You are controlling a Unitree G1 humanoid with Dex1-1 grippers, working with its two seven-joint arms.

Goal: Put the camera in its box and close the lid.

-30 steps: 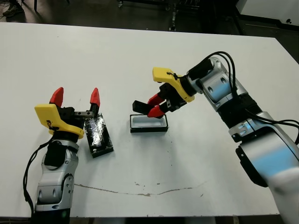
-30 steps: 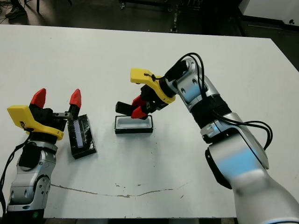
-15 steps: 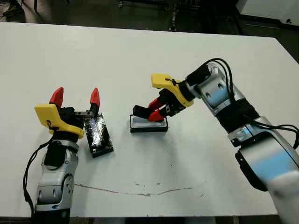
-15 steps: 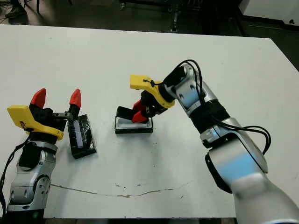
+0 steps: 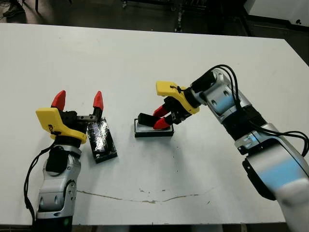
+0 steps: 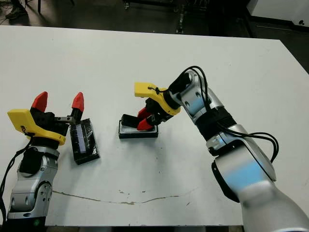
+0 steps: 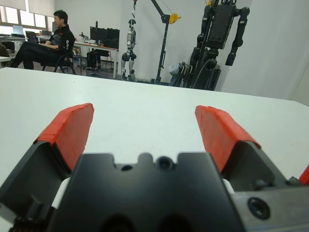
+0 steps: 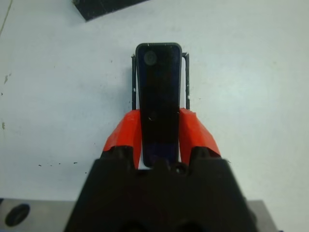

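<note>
At the left of the box [image 5: 153,129], the left gripper [image 5: 78,100] points forward, about level, over the white table [image 5: 145,58] with its red-tipped fingers spread wide and nothing between them; the lid [image 5: 102,140] lies flat on the table below that gripper, well apart from the box and untouched. Over the box itself, the right gripper [image 5: 161,117] is closed on the camera [image 8: 159,96], gripping the slab by its long edges with its free end pointing out past the fingertips. Within the past second the right arm has come down from above the box, and the camera now sits low over the white lining; the right wrist view shows it lined up lengthways between the box walls. Whether it already touches the lining cannot be told. The placing step looks nearly done; release and the lid remain.
</note>
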